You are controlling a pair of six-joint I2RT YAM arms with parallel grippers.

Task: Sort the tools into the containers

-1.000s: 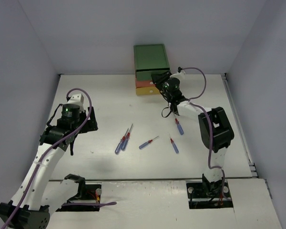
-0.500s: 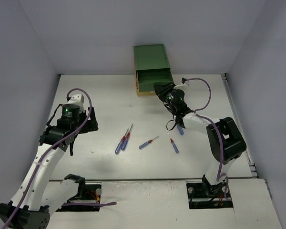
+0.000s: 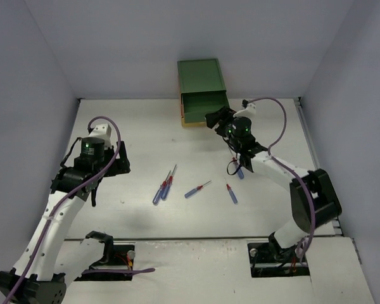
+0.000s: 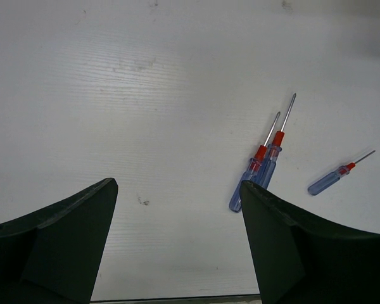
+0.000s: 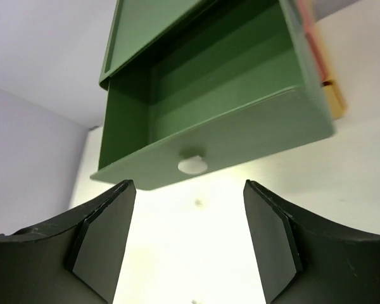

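Step (judged): green drawer (image 5: 215, 136) is standing pulled out and looking empty; no tool is lying in it yet, so sorting is barely starting.
Cabinet: sitting at the far edge of the bench (image 3: 126, 126), with orange-red (image 5: 309, 25) and yellow (image 5: 334, 95) drawers showing under the green one, both shut.
Right hand (image 5: 187, 185): fingers are standing apart, gripping nothing. It is hovering just in front of the knob (image 5: 192, 165), which is facing the gap and touching neither finger.
Left hand (image 4: 177, 185): fingers are standing wide apart, empty, hanging over bare bench on the left.
Tools: five screwdrivers are lying flat mid-bench: a touching pair (image 3: 164, 187), one in the middle (image 3: 197, 189), one further right (image 3: 231, 193), and one (image 3: 239, 170) partly under the right arm.
Key relation: the screwdriver under the right arm is lying nearest the right hand, behind it toward the arm's base. Its long axis is running roughly near to far, shaft toward the cabinet.
Left side: the pair is lying to the right of the left hand, shafts pointing away and rightward, handles nearer.
Next move (judged): the right hand is needing to back off from the drawer, drop, and close across the handle, not along it.
Risk: a thin round handle is likely rolling away under a skewed pinch.
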